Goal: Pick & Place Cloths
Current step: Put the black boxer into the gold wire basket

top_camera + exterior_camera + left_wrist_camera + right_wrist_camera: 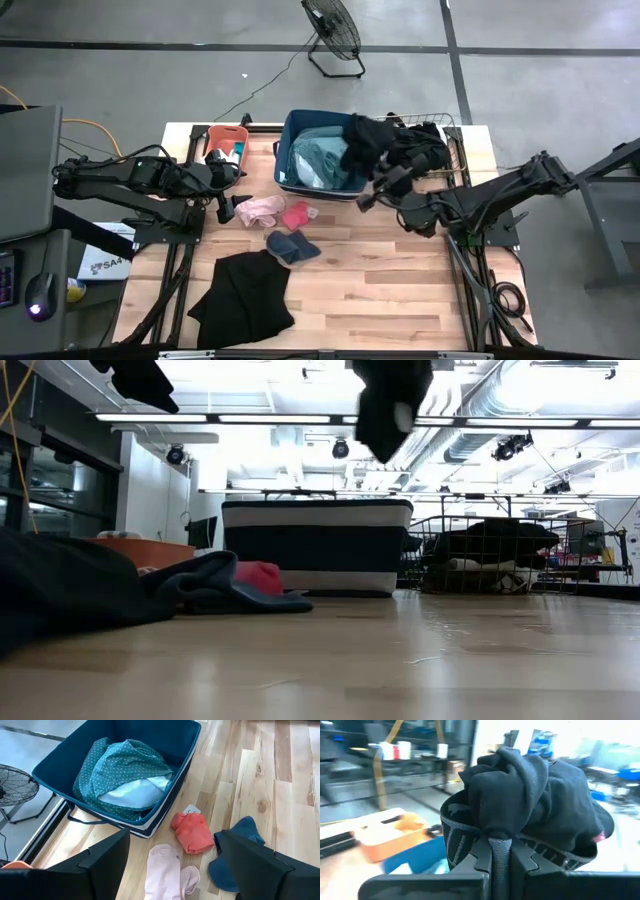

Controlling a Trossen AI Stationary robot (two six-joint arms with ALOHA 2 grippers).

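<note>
Here, a crumpled black fabric garment (530, 805) is pinched in the right end effector (500, 850), whose fingers are closed together on a fold of it so the rest bunches above them. In the high view it hangs over the seam between the navy rectangular fabric bin (292, 150) and the wire basket (460, 150), probably so it can be dropped into one of them; which one I cannot tell. The navy bin already holds a teal dotted shirt (125, 770) over something white, and the wire basket holds more dark cloth.

The left end effector (172, 865) hovers with fingers spread apart and empty over the pale pink cloth (167, 870), staying still. Beside it lie a red cloth (192, 832) and a blue cloth (240, 850); a large black cloth (243, 295) lies right next to the blue one, near the front edge of the wooden surface (400, 290). The right half is bare, leaving open room.
</note>
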